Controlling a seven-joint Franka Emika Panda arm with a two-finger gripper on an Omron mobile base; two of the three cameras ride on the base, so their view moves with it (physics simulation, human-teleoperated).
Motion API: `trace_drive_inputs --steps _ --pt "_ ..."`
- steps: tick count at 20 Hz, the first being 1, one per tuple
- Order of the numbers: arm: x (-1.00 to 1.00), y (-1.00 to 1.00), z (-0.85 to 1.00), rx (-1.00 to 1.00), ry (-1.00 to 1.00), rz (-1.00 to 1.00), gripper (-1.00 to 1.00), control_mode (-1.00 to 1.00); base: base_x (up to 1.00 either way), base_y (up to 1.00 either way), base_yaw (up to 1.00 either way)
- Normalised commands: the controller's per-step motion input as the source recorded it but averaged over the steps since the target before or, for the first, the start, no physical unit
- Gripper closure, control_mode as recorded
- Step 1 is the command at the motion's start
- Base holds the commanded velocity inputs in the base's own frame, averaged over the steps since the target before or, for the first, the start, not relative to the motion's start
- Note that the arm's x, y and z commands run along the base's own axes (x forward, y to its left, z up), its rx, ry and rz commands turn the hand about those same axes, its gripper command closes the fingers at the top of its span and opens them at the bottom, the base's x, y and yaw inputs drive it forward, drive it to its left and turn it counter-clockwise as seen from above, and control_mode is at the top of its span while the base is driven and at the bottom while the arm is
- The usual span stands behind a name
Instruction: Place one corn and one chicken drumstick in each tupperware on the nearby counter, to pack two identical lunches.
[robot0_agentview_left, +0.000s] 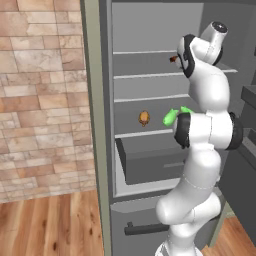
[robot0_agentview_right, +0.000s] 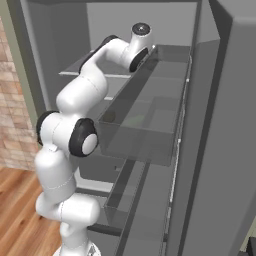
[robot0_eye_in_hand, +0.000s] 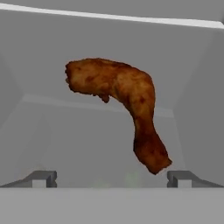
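Observation:
A brown-orange chicken drumstick (robot0_eye_in_hand: 122, 100) lies straight ahead of my gripper (robot0_eye_in_hand: 111, 179) on an upper fridge shelf, thick end to the left in the hand view. The fingertips (robot0_eye_in_hand: 43, 178) stand wide apart and open, short of the meat and holding nothing. From the left base view a bit of that drumstick (robot0_agentview_left: 173, 59) peeks out beside my wrist. One shelf lower sit a second drumstick (robot0_agentview_left: 144, 118) and two green corn cobs (robot0_agentview_left: 171, 116), partly behind my forearm. The tupperware and the counter are out of view.
My arm reaches into an open grey fridge with several shelves (robot0_agentview_left: 145, 76) and a drawer (robot0_agentview_left: 150, 162) below. The open fridge door with its clear bins (robot0_agentview_right: 150, 125) stands close on the right. A brick wall (robot0_agentview_left: 40, 100) is to the left.

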Motion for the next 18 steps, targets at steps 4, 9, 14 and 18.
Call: trace_drive_inputs --steps 4,9,14,18 --pt "0.28 0.0 0.0 0.0 0.04 0.0 -1.0 -1.0 0.0 0.0 0.0" --pt "0.3 -0.03 0.0 0.0 0.04 0.0 -1.0 -1.0 0.0 0.0 0.0" --pt "0.0 -0.11 0.0 0.0 0.04 0.0 -1.0 -1.0 0.0 0.0 0.0" --pt "0.01 0.0 0.06 0.0 0.01 0.0 -1.0 -1.0 0.0 0.0 0.0"
